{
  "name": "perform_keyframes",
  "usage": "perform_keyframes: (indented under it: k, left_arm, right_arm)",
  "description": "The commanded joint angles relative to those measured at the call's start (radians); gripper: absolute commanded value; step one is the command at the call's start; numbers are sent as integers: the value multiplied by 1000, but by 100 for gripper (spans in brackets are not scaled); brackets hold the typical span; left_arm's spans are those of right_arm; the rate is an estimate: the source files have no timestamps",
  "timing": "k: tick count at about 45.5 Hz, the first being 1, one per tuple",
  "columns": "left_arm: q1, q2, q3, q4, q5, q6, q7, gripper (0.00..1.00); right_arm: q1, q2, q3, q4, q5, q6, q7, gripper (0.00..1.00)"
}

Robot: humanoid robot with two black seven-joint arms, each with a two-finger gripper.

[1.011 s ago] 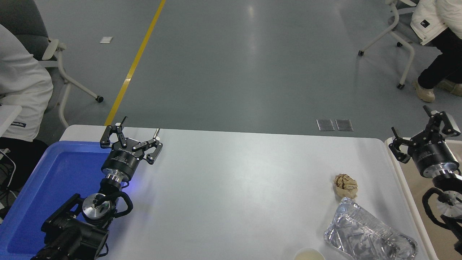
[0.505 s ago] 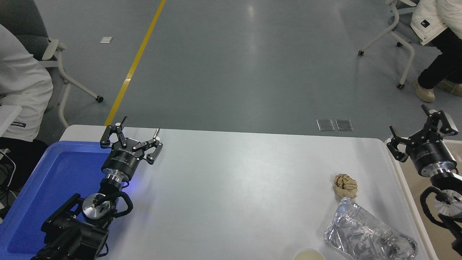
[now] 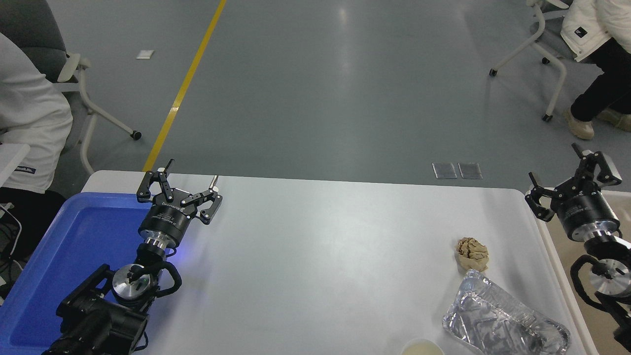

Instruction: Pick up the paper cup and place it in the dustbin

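Only the rim of the white paper cup (image 3: pixel 422 348) shows, at the table's front edge, cut off by the picture's bottom. The beige dustbin (image 3: pixel 552 246) with its off-white rim stands against the table's right side. Over the bin's far end hangs my right gripper (image 3: pixel 553 178), open and holding nothing, well away from the cup. My left gripper (image 3: pixel 190 178) is parked open at the far left, above the edge of the blue tray.
A crumpled brown paper ball (image 3: pixel 472 253) and a crinkled foil tray (image 3: pixel 503 320) lie between the cup and the bin. A blue plastic tray (image 3: pixel 69 256) fills the table's left end. People sit on chairs at the far left (image 3: pixel 29 113) and far right (image 3: pixel 596 54).
My right gripper has drifted a little to the left over the bin's far end, still open. The left arm and the objects have not moved.
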Motion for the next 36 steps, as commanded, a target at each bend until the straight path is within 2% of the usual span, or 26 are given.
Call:
perform_keyframes:
  k: [1,17,30,36]
  left_arm:
    - [0,0,0,0,1,-1,0,99]
    - [0,0,0,0,-1,1,0,99]
    - [0,0,0,0,-1,1,0,99]
    - [0,0,0,0,-1,1,0,99]
  right_arm:
    - [0,1,0,0,0,0,0,100]
    - [12,-27,-33,0,2,-1,0,100]
    - [95,-238,-222,17,26,0,0,100]
    - [136,-370,-296,23,48,2,-3,100]
